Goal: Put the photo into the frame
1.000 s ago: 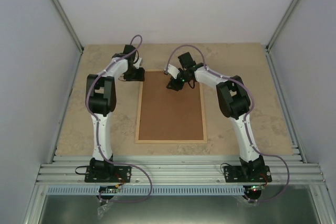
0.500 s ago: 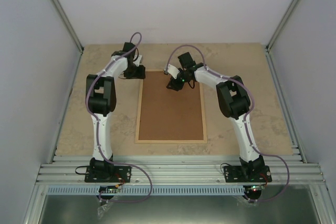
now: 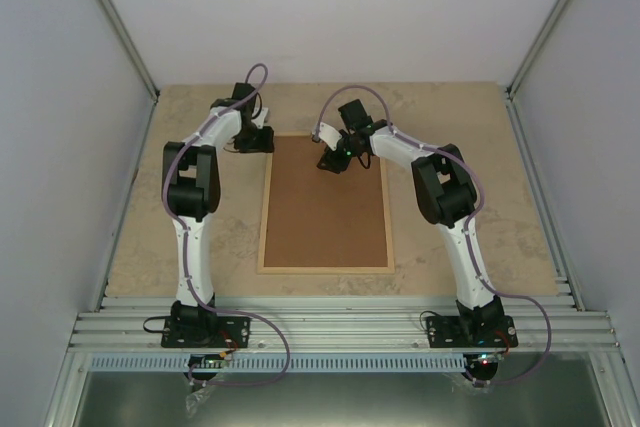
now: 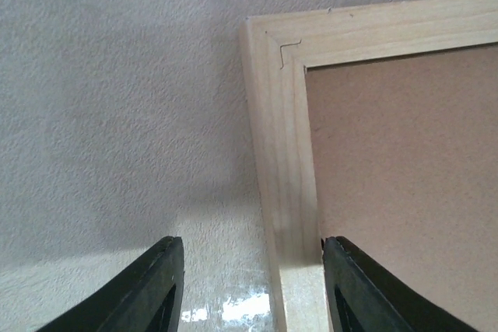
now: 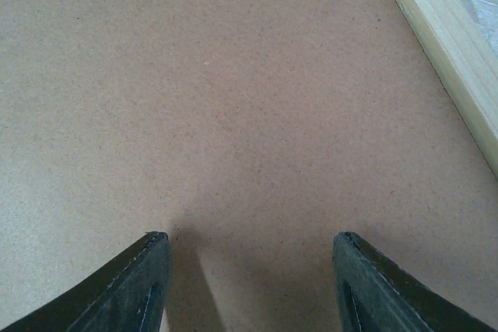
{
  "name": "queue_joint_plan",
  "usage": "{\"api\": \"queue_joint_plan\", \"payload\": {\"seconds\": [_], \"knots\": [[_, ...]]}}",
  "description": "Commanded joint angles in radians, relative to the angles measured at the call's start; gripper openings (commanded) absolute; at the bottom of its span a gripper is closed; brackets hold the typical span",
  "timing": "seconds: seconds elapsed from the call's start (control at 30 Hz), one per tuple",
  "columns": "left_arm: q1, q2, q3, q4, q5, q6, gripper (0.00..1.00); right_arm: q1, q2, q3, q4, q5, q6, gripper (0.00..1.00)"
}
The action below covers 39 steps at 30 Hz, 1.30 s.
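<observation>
The frame [image 3: 263,217], pale wood, lies flat on the table with a brown backing board [image 3: 325,212] filling it. The photo is hidden. My left gripper [image 3: 258,141] is at the frame's far left corner. In the left wrist view this gripper [image 4: 250,242] is open: one finger is over the table, the other at the inner edge of the frame's left rail [image 4: 284,161]. My right gripper [image 3: 332,161] is over the far part of the board. The right wrist view shows that gripper [image 5: 250,235] open, with only bare board [image 5: 233,99] between its fingers.
The beige table [image 3: 450,147] is enclosed by pale walls on three sides. An aluminium rail [image 3: 340,327] runs along the near edge, where both arm bases are bolted. The frame's far rail [image 5: 447,52] shows at the edge of the right wrist view.
My left gripper has shifted slightly by the frame's far left corner. The right arm and the frame have not moved.
</observation>
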<state>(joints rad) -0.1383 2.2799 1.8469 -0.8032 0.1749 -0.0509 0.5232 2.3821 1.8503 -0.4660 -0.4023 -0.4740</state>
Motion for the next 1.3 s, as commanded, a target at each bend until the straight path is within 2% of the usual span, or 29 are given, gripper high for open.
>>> {"api": "queue_joint_plan", "payload": {"seconds": [0.0,0.53,1.27], "knots": [[0.005,-0.007,-0.010,-0.011,-0.014,-0.017,0.52,0.012,0.061,-0.020,-0.123,0.040,0.012,0.59],[0.001,0.041,-0.050,-0.018,-0.063,-0.009,0.50,0.012,0.062,-0.020,-0.125,0.044,0.007,0.58],[-0.088,0.091,-0.135,-0.009,-0.207,0.032,0.49,0.012,0.067,-0.008,-0.126,0.047,0.010,0.58]]}}
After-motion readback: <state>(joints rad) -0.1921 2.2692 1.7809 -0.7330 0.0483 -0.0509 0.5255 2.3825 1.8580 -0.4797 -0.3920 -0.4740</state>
